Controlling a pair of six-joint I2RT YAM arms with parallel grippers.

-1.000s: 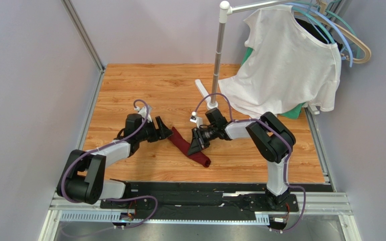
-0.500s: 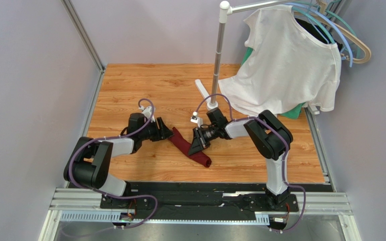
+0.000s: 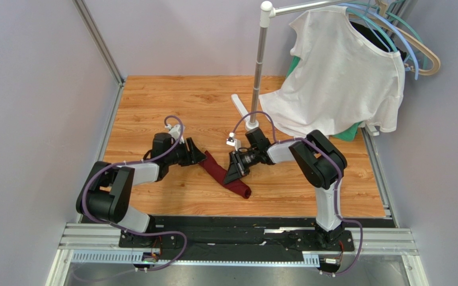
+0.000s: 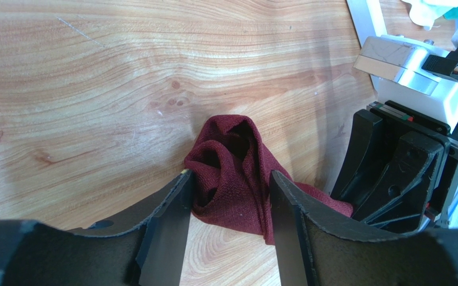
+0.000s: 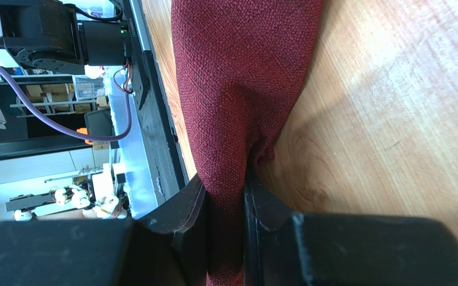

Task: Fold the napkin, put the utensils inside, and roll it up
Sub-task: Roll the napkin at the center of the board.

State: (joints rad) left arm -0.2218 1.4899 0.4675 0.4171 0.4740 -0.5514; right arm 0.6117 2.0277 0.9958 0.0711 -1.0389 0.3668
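Napkin [image 3: 224, 174] lay diagonally between arms. Right gripper [image 5: 224, 185] pinched its middle; left gripper [image 4: 231, 179] straddled its far-left end, jaws half-wide, grip uncertain.

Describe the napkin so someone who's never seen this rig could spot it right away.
On the wooden table, look toward the near edge, between the left tool and the right tool. The napkin is the small bunched strip of plain dark maroon cloth lying diagonally there. The white T-shirt behind it is far larger and hangs from a rack.
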